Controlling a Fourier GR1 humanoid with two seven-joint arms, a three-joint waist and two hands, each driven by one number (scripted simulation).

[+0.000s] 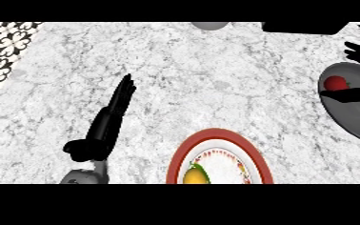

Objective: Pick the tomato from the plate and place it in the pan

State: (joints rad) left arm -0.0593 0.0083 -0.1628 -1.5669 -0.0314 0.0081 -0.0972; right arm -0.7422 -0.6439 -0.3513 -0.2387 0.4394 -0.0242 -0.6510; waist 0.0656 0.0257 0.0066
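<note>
Right hand (353,51): we log it at the right edge, mostly cut off; grip cannot be told. Tomato (337,82): inside the grey pan (345,119), beside that hand. Left hand (112,114): released, fingers straight. Red-rimmed plate (184,152): lower edge.

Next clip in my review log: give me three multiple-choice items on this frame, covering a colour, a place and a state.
1. What colour is the rim of the plate?
A blue
B red
C green

2. Where does the tomato show?
A on the plate
B within the outline of the pan
C beside the left hand

3. How is the left hand?
A open, fingers straight
B curled round the tomato
C pressing on the plate

Key:
1 B, a red band rings the plate.
2 B, the tomato sits inside the grey pan at the right edge.
3 A, its fingers are straight and hold nothing.
</note>
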